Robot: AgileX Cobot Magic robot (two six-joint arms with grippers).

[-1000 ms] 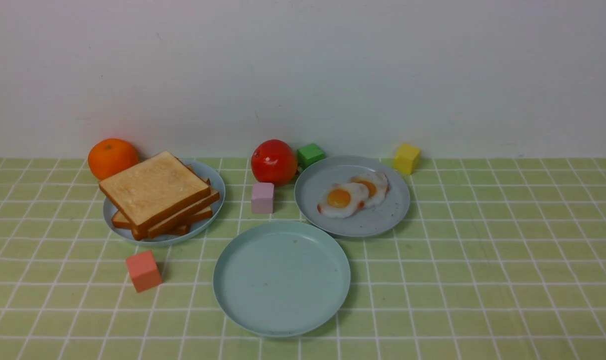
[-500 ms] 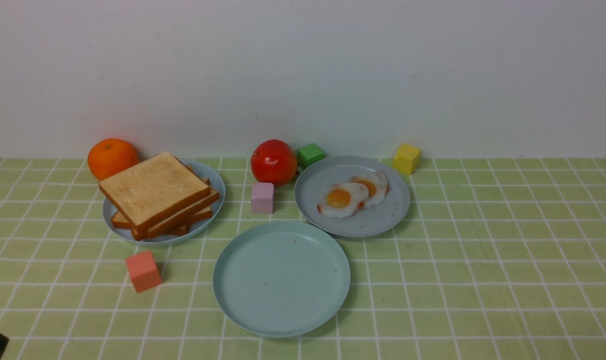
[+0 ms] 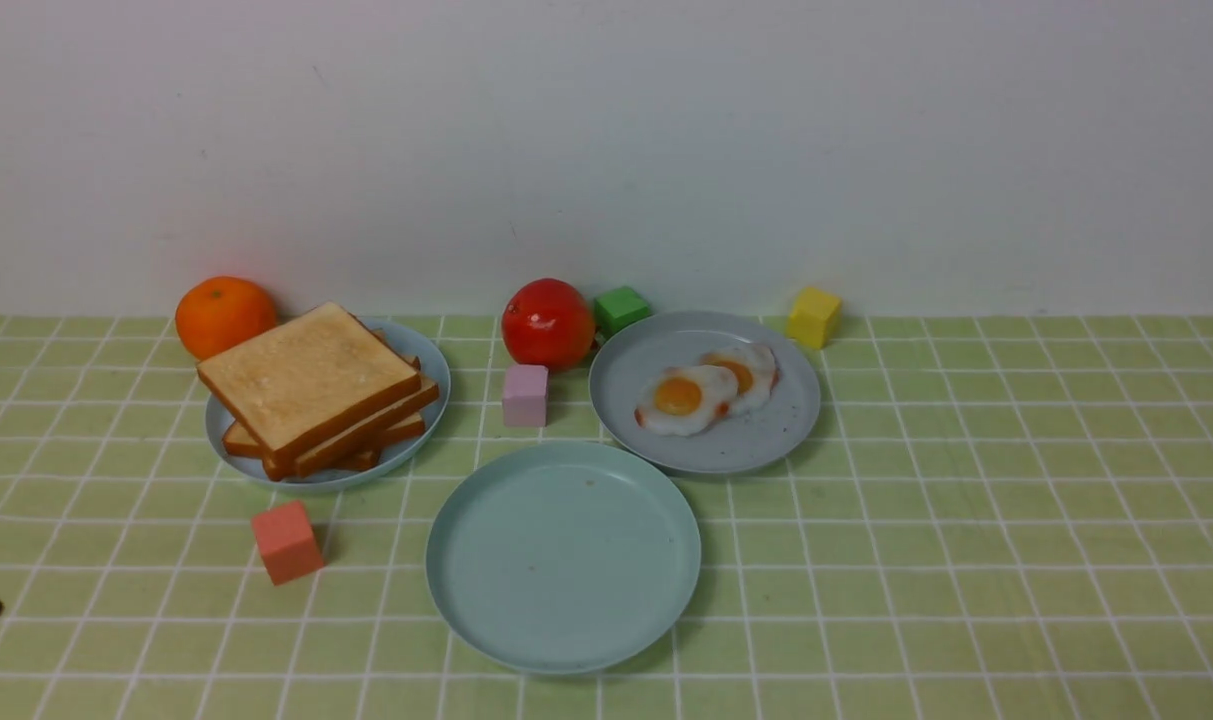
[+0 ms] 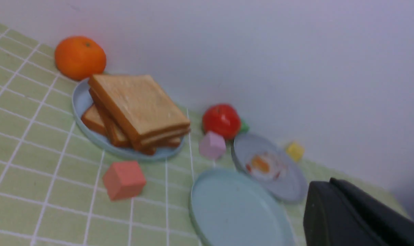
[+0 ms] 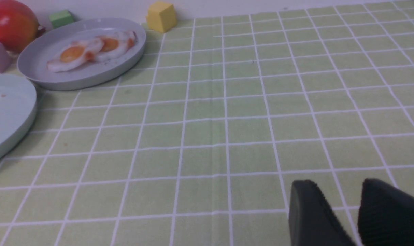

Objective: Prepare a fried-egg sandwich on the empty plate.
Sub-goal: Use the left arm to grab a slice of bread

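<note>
Empty plate (image 3: 566, 560) sits central, so we reach toast stack (image 3: 311, 385) at ten o'clock, fried eggs (image 3: 706, 392) at one; right fingers (image 5: 309, 215) parted, empty; left fingers (image 4: 350, 215): shut.

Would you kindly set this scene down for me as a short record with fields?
empty plate: mint-teal, nearest the robot, nothing on it
toast slices: stacked on the left grey-blue plate
fried eggs: two, overlapping, on the right grey-blue plate
sandwich: not yet begun
by the wall: orange, red fruit
left gripper: only a dark part shows, fingers shut
right gripper: fingers slightly apart, holding nothing, over bare tablecloth
</note>
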